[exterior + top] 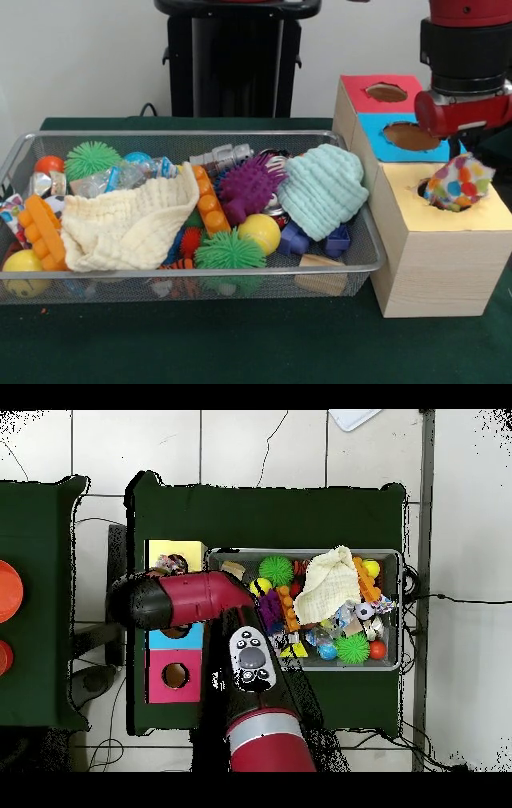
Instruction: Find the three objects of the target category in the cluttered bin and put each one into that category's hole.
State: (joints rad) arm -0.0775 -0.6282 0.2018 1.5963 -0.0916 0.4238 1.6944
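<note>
The red and black arm's gripper (pixel 462 152) hangs over the yellow-topped section of the wooden sorting box (pixel 432 256), where a white cloth with multicoloured dots (pixel 458 182) sits partly in the hole; whether the jaws are open or closed on it cannot be told. The wire mesh bin (pixel 364 240) on the green table (pixel 240 344) holds a cream waffle cloth (pixel 128 228) and a mint knitted cloth (pixel 322 190) among toys; no legible writing shows

On the dark green cloth-covered counter (pixel 240 344), a silver wire mesh bin (pixel 364 248) full of toys sits just left of a wooden three-hole sorting box (pixel 436 268). A multicoloured spotted cloth (pixel 458 182) rests in the box's nearest hole, under the red arm's end effector (pixel 460 148).
</note>
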